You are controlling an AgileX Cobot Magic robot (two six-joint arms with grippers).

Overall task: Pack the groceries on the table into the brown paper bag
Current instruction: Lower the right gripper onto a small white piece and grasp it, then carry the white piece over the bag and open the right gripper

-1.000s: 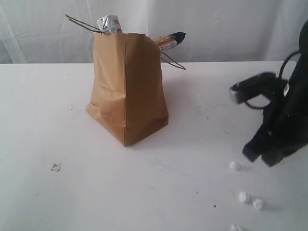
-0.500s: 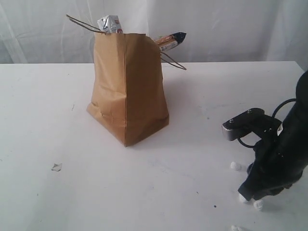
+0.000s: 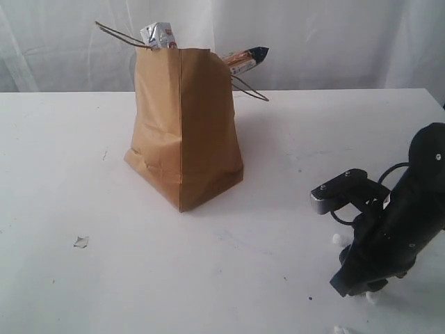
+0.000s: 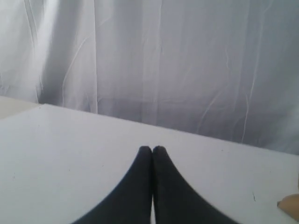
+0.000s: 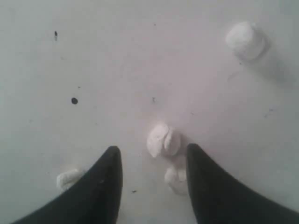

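While the brown paper bag [image 3: 184,132] stands upright on the white table [image 3: 69,174], at about eleven o'clock from the tabletop's middle in the exterior view, its creased sides narrow towards the mouth and one corner fold faces the camera. Its thin twisted handles [image 3: 118,33] splay out to ten and three o'clock. A white-blue carton [image 3: 158,35] pokes from the mouth at twelve o'clock, and the dark-tipped end of a spaghetti pack [image 3: 245,59] leans out towards two o'clock. Both carry print, reddish on the carton and a pale label on the pack, but it is too small to read. The small white lumps lie well apart from the bag, at about four o'clock on the table. One lump [image 3: 340,239] shows beside the right arm, and two others [image 3: 373,297] peep out below it near the table's front edge. The right gripper [image 3: 358,285] is down over this cluster with its jaws partly open and holding nothing. In the right wrist view its fingertips [image 5: 112,156] stand either side of a creased lump [image 5: 163,140], close to it but not pressing on it, with three more lumps nearby [image 5: 246,39]. Dark specks [image 5: 74,101] dot the surface there. The left gripper [image 4: 152,150] has its jaws closed together with nothing between them, above bare table. A small pale scrap [image 3: 81,241] lies alone at eight o'clock, and a white curtain [image 3: 313,42] hangs behind the table
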